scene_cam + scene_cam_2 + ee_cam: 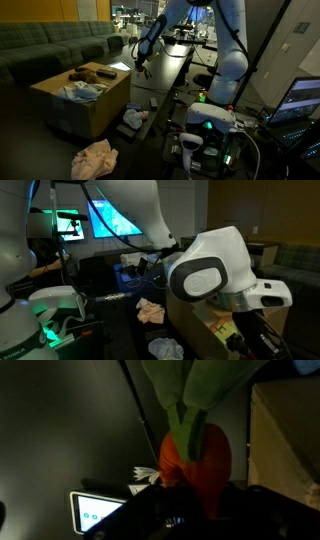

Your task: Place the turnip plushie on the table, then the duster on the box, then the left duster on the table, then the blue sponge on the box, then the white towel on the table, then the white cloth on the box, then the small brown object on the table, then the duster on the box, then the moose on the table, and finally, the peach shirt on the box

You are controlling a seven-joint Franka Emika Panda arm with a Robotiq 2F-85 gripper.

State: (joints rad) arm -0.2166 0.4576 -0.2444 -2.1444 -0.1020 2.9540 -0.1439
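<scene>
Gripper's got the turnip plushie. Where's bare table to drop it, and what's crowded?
Bare: the table strip beside the box, below the gripper. Crowded: the box top, taken by the moose and white towel. The table in front of the box holds the peach shirt.

In an exterior view: moose (88,73), white towel (84,91) on box (108,104) | box on table (170,66) | peach shirt (95,158) on table before box | sofa (50,45) behind box

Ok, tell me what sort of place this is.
Probably an office or lab lounge, dimly lit: a long green sectional sofa, a long black-topped table and lit computer screens.
</scene>
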